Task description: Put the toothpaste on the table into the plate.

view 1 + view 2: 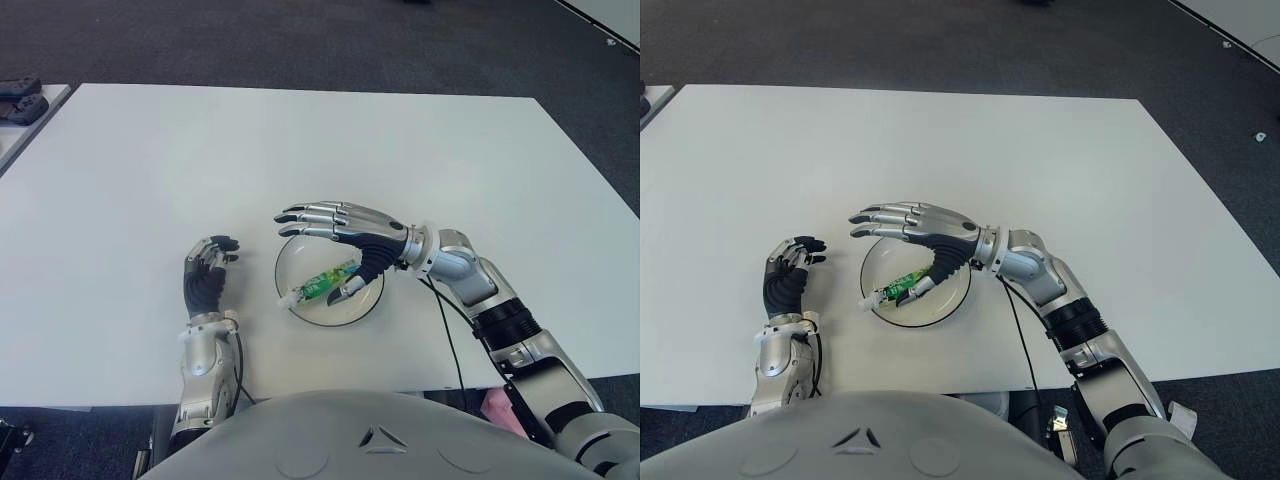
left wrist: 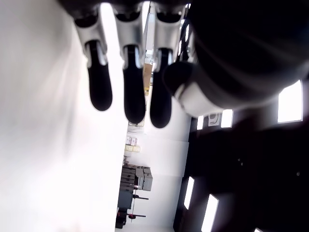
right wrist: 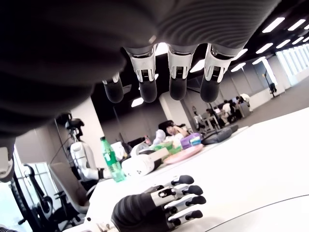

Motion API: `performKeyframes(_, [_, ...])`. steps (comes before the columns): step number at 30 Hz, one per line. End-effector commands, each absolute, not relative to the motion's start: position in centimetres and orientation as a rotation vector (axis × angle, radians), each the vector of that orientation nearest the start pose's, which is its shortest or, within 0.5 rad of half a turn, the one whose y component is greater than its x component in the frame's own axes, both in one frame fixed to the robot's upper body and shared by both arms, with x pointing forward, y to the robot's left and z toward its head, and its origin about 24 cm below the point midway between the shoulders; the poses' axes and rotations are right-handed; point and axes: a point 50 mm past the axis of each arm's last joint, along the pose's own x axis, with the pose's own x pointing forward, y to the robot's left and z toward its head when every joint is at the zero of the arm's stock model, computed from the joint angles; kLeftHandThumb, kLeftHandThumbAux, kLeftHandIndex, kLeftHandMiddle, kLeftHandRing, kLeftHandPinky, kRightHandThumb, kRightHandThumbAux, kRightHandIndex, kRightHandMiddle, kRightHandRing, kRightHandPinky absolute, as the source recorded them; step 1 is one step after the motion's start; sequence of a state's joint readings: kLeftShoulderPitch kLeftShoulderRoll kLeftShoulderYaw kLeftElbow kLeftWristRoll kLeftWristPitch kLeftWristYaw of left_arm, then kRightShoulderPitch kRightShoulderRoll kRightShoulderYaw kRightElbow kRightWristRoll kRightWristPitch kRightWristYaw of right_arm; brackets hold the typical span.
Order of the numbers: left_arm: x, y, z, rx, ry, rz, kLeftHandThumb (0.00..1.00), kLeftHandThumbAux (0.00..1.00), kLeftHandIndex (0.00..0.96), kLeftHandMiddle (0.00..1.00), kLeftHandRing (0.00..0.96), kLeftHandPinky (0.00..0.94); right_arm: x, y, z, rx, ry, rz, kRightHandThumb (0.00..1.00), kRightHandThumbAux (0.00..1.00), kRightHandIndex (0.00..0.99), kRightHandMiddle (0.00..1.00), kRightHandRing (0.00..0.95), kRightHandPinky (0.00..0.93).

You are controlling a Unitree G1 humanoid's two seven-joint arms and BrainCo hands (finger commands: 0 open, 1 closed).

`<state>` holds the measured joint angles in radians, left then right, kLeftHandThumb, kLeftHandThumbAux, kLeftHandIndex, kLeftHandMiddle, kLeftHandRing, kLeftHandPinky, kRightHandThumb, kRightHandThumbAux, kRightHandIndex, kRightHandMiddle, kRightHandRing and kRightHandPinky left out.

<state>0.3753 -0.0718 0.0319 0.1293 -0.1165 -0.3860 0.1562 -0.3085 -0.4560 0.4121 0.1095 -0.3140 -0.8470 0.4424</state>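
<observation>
The toothpaste (image 1: 322, 284) lies inside the plate (image 1: 366, 307), long axis slanting from near-left to far-right. The right hand (image 1: 340, 228) hovers directly above it, fingers spread wide and empty. The left hand (image 1: 207, 272) shows left of the plate, fingers loosely curled, holding nothing.

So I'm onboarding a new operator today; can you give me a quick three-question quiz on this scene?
1. True or false: the toothpaste lies in the plate.
2. The right hand over the plate is: A) open, holding nothing; B) clamped on the tube; C) flat on the table.
3. Which hand shows beside the plate on its left, away from the work?

Key: 1 true. 2 A. 3 the left hand.
</observation>
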Motion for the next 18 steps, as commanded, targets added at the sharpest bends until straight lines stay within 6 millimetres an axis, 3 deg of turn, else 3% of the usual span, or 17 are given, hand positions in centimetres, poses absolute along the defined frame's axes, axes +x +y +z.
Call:
performKeyframes(1, [15.0, 16.9, -4.1, -0.172, 0.203, 0.389, 0.716, 0.723, 0.422, 0.449, 0.421, 0.419, 23.6, -9.0, 10.2, -0.858, -0.781, 1.11, 0.062, 0.397, 0.0, 0.0, 0.0, 0.0])
performKeyframes(11, [15.0, 16.8, -4.0, -0.172, 0.204, 0.381, 0.712, 0.723, 0.423, 0.446, 0.418, 0.409, 23.6, -9.6, 10.2, -0.804, -0.756, 1.004, 0.026, 0.457, 0.0, 0.0, 0.0, 0.0])
performKeyframes(18, [14.9, 16.9, -3.9, -0.172, 0.198, 0.372, 0.712, 0.723, 0.423, 0.445, 0.405, 0.392, 23.6, -10.4, 9.6, -0.556, -0.694, 0.803, 0.001, 0.567, 0.0, 0.002, 0.0, 0.013])
